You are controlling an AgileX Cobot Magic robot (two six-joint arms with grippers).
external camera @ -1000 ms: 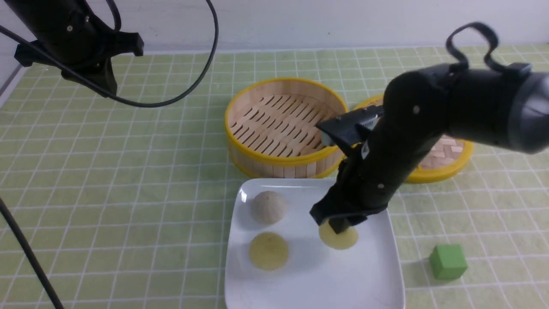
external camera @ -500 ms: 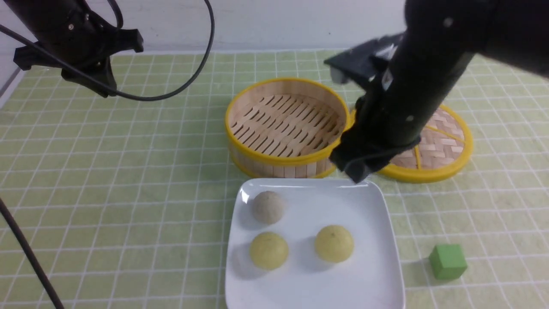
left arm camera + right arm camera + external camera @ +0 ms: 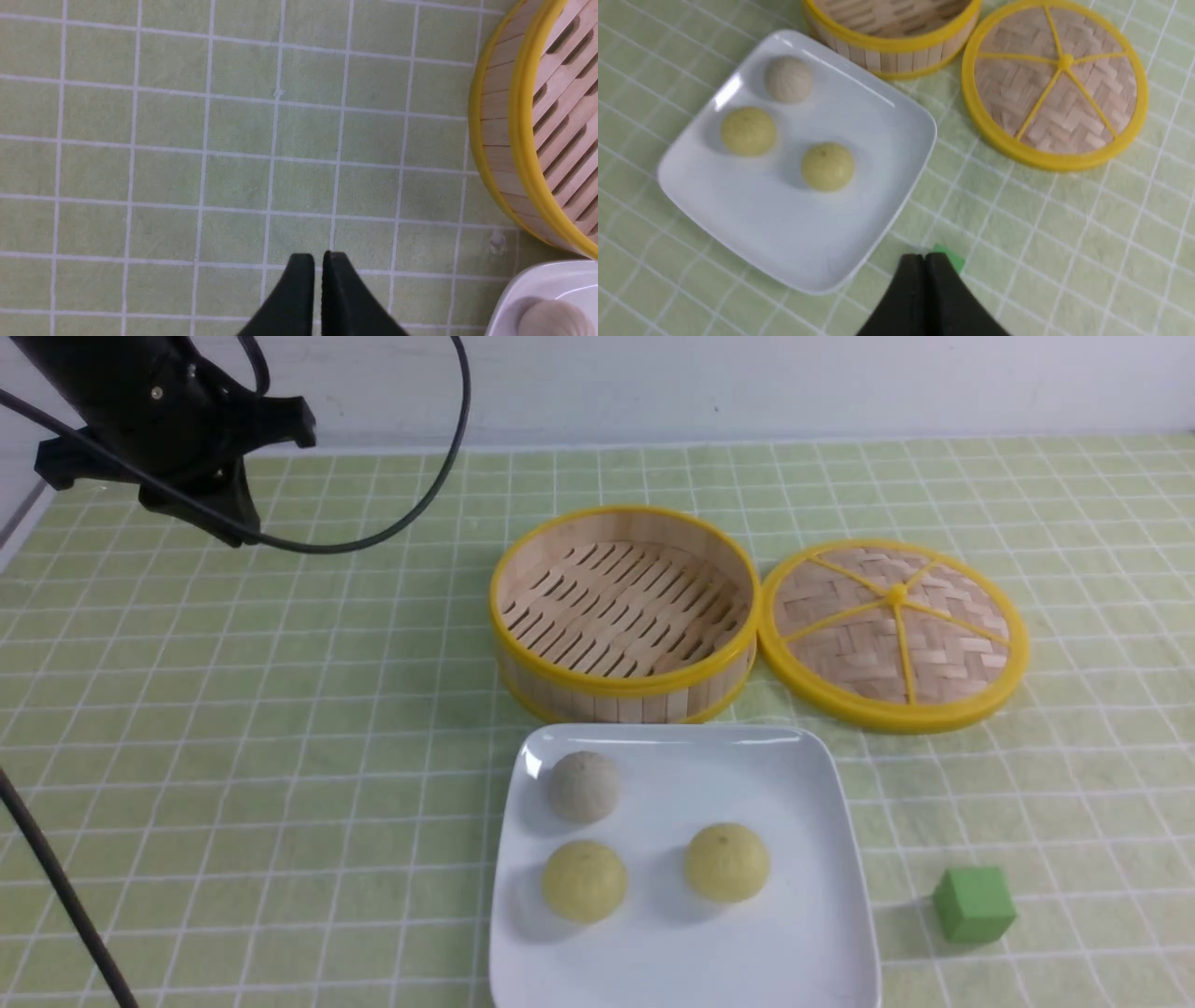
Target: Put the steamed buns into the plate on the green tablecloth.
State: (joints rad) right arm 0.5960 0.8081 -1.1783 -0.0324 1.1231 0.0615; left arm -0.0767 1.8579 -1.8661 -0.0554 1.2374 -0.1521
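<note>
- On the green tablecloth (image 3: 280, 709), toward its near side, the plate (image 3: 812, 933) is laid flat, its near rim cut off by the front view's border.
- Three buns are seated inside it, all apart: the greyish bun (image 3: 583, 786) by the far left corner, the left yellow bun (image 3: 584, 881) nearer, and the right yellow bun (image 3: 726, 862) mid-plate.
- The steamer (image 3: 597, 705) is set just behind the far rim, with its lid (image 3: 896, 635) flat alongside.
- The green cube (image 3: 974, 903) is kept apart from the right rim.
- Wide bare cloth is seen left of the plate.
- The left gripper (image 3: 318, 257) is held over that cloth, closed to a slit on nothing.
- The right gripper (image 3: 924, 257) is pressed closed, holding nothing, above the cube.
</note>
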